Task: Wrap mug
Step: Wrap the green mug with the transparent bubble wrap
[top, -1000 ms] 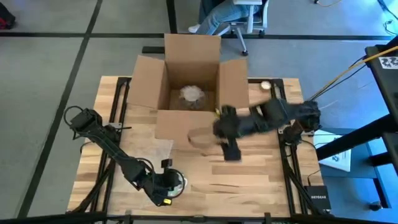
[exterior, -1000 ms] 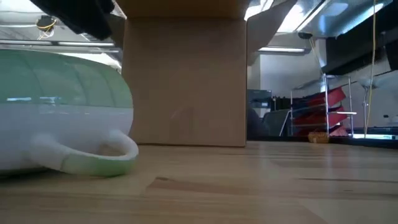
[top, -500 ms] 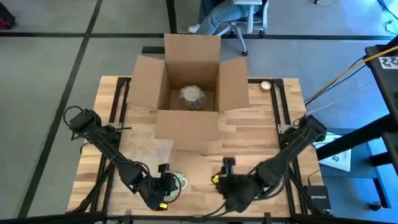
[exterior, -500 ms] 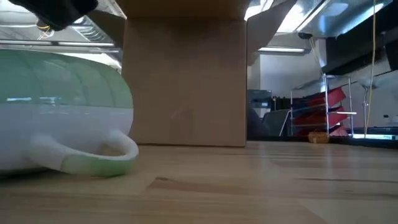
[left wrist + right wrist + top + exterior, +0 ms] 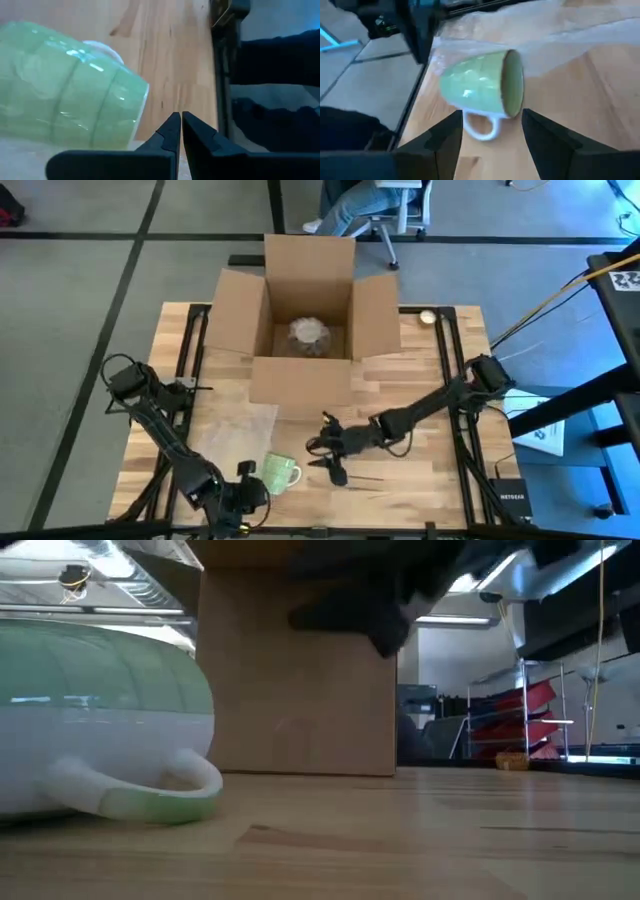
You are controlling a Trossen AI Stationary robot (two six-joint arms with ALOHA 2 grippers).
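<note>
We see the mug (image 5: pixel 279 472) lying on its side on the tabletop (image 5: pixel 420 480), at the bubble wrap's (image 5: pixel 232 428) edge. The left gripper (image 5: pixel 177 131) beside it has closed fingers; the right gripper (image 5: pixel 326 452), nearby, has open fingers.

My high view looks down at an angle on the whole table (image 5: pixel 420 470). My low view sits at tabletop level, very close to the mug (image 5: pixel 100 720). Both wrist views face that same mug at close range.
</note>
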